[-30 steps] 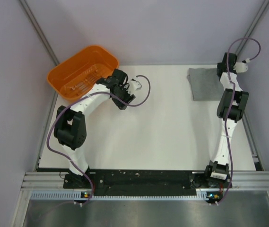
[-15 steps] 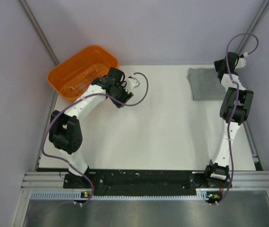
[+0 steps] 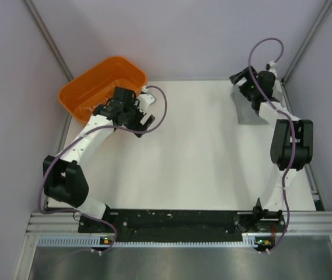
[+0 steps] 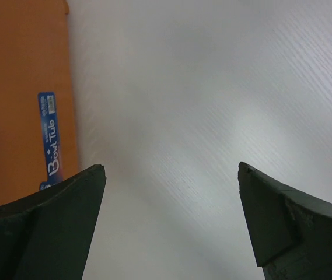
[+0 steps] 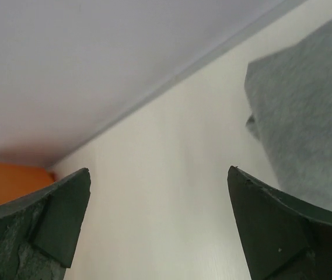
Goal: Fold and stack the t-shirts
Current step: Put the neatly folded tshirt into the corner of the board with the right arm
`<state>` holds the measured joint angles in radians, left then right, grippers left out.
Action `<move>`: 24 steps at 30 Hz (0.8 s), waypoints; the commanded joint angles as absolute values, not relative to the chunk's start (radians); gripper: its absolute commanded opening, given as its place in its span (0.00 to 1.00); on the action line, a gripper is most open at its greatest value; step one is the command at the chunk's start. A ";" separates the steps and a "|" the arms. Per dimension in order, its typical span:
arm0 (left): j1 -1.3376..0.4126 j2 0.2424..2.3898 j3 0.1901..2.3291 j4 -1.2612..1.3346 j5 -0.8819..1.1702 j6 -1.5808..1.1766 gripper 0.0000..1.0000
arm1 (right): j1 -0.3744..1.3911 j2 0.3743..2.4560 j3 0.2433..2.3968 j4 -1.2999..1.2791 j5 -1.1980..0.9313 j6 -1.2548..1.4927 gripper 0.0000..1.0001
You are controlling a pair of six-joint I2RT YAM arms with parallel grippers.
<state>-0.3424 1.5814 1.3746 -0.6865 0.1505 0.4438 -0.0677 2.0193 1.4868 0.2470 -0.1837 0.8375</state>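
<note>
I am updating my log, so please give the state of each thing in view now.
grey t-shirt: folded, lying flat at the far right corner of the table.
orange basket: upright, nothing visible inside.
left gripper: open, empty.
right gripper: open, empty.

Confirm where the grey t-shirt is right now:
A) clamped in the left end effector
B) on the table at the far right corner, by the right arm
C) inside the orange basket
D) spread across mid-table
B: the t-shirt lies on the table's far right corner, beside the open right end effector; the left end effector is open and empty beside the basket.
</note>
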 commanded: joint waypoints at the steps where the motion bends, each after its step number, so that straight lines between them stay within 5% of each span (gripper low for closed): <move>1: -0.272 1.438 1.248 -0.525 0.161 0.371 0.99 | 0.069 1.735 1.268 0.235 -0.005 0.488 0.99; 7: -0.190 1.261 0.946 -0.232 0.178 0.273 0.99 | 0.138 1.490 0.867 0.362 0.089 0.275 0.99; 14: -0.173 1.177 0.523 0.438 0.028 0.192 0.99 | 0.230 1.338 0.560 0.566 0.357 0.051 0.99; 24: -0.160 1.348 0.388 0.808 0.012 0.169 0.99 | 0.230 1.146 0.324 0.784 0.380 0.080 0.98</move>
<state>-0.1688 1.3174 0.3977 0.5522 0.0357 0.1814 0.2264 1.2163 0.3618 0.6239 0.3080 0.0807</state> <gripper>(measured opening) 0.987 0.985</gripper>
